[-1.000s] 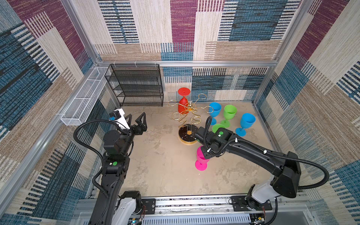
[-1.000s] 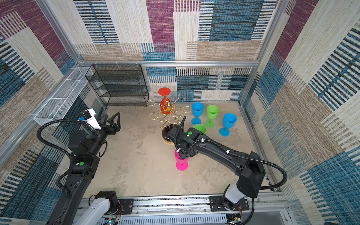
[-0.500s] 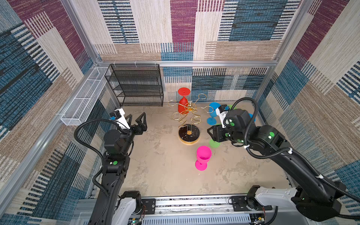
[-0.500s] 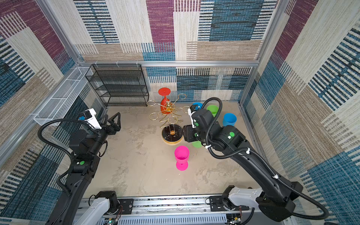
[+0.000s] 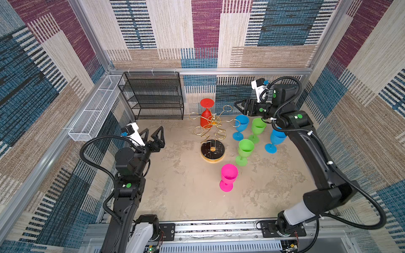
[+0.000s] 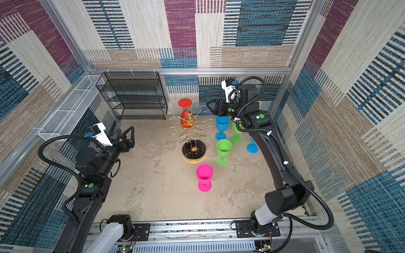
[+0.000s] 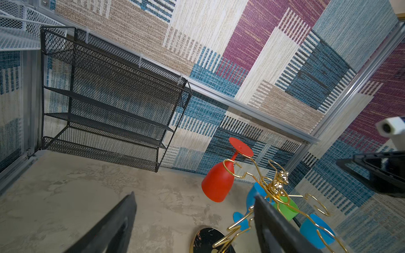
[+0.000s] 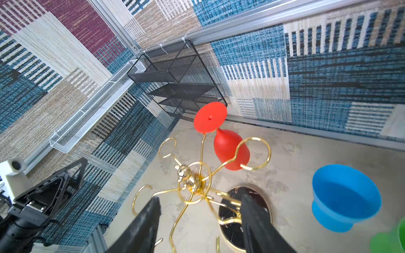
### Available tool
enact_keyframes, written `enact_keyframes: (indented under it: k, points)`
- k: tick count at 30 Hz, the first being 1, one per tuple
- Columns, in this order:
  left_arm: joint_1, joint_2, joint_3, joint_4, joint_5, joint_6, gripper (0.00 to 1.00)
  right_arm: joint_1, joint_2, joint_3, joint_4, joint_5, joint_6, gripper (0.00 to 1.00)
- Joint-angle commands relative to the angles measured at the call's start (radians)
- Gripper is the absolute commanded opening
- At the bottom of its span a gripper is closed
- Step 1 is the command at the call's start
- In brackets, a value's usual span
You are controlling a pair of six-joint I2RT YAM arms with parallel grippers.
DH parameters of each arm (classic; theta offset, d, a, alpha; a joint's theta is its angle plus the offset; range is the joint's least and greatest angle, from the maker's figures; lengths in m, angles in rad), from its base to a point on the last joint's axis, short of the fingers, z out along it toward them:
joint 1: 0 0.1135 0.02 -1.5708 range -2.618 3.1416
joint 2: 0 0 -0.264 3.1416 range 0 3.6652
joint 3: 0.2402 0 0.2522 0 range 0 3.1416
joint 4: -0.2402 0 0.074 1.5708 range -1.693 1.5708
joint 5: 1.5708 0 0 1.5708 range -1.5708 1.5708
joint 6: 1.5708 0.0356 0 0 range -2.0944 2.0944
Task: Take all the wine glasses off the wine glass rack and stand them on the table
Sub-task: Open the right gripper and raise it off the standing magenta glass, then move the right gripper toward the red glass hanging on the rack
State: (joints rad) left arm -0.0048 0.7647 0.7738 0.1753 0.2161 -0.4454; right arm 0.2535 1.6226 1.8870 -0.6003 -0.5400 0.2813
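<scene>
Right gripper (image 5: 238,107) has let go of the pink glass (image 5: 229,175) it was clamped on a second ago. Its jaws now stand apart with nothing between them, and the right wrist view shows the rack and some glasses beyond them. The arm has risen from the near middle of the table (image 5: 186,197) and swung to the far right. It hangs there above the blue and green glasses (image 5: 246,149), pointing left toward the rack.

One red wine glass (image 5: 206,119) hangs upside down on the wine glass rack (image 5: 213,119), its stem caught in a ring on the far-left arm and its foot uppermost. The other rings look empty. The rack stands in the far middle of the table, apart from both grippers, with the black mesh shelf (image 5: 153,96) behind it to the left.

The pink glass stands upright and alone, just near of the rack's round base. That delivery looks finished, and the red glass looks like the last one to lift off, probably by the right arm.

The left gripper (image 5: 152,134) stays spread wide and empty at the left, well apart from the rack.
</scene>
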Motion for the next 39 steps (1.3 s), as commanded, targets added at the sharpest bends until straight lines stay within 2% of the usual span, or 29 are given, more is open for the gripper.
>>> enact_keyframes:
  k: [1,7,9,11,17,20,24,39]
  points:
    - [0.0,-0.004,0.0,0.015,0.038,-0.038,0.85,-0.025,0.099,0.102,0.029,-0.072,-0.074,0.61]
    - [0.0,0.0,-0.008,0.027,0.055,-0.057,0.84,-0.027,0.425,0.534,-0.151,-0.099,-0.146,0.6]
    - [0.0,-0.003,-0.01,0.032,0.061,-0.064,0.84,-0.028,0.526,0.673,-0.188,-0.143,-0.143,0.6]
    - [-0.001,-0.008,-0.007,0.028,0.066,-0.062,0.84,-0.031,0.589,0.742,-0.18,-0.196,-0.13,0.6]
    - [-0.001,-0.036,-0.015,0.012,0.083,-0.06,0.84,-0.032,0.609,0.633,0.004,-0.354,-0.05,0.6]
    - [0.0,-0.045,-0.021,0.013,0.083,-0.062,0.84,-0.031,0.642,0.651,0.034,-0.4,-0.019,0.6]
    - [-0.001,-0.047,-0.032,0.025,0.087,-0.069,0.84,-0.032,0.7,0.701,0.037,-0.425,-0.003,0.6]
    - [0.0,-0.048,-0.04,0.038,0.098,-0.095,0.83,0.011,0.792,0.723,0.096,-0.491,0.034,0.61]
